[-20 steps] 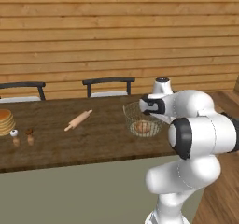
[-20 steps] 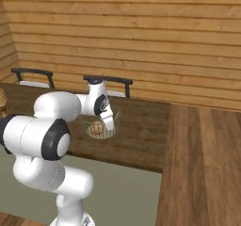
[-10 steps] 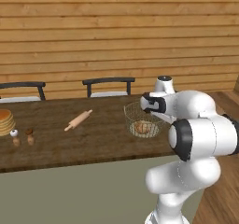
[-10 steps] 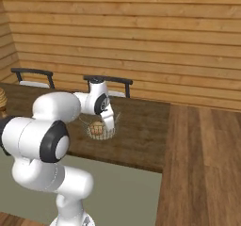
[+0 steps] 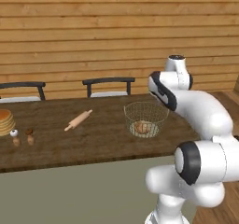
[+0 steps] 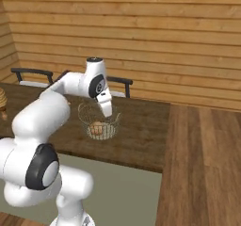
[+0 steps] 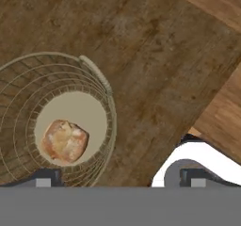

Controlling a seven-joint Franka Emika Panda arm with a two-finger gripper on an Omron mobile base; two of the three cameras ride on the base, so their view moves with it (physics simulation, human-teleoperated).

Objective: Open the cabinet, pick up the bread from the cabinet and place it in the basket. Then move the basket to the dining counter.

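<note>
The wire mesh basket (image 5: 145,118) stands upright on the dark plank dining counter (image 5: 93,136), near its right end. The tan bread (image 5: 142,128) lies on the basket's bottom, also seen as a bun (image 7: 64,141) through the mesh (image 7: 28,79). My gripper (image 6: 108,111) hangs open just above the basket's (image 6: 98,122) right rim, pointing down. In the hand view its fingertips (image 7: 45,181) stand wide apart at the bottom, the gripper (image 7: 117,180) holds nothing, and the rim (image 7: 100,75) runs below between them. The cabinet is out of view.
A rolling pin (image 5: 78,120), two small shakers (image 5: 22,136) and a stack of pancakes (image 5: 5,121) lie further left on the counter. Two dark chairs (image 5: 108,84) stand behind it at the wood wall. The counter ends right of the basket, with plank floor (image 6: 202,164) beyond.
The gripper has let go of the basket's rim and lifted a little. The basket with the bread stays on the counter.
</note>
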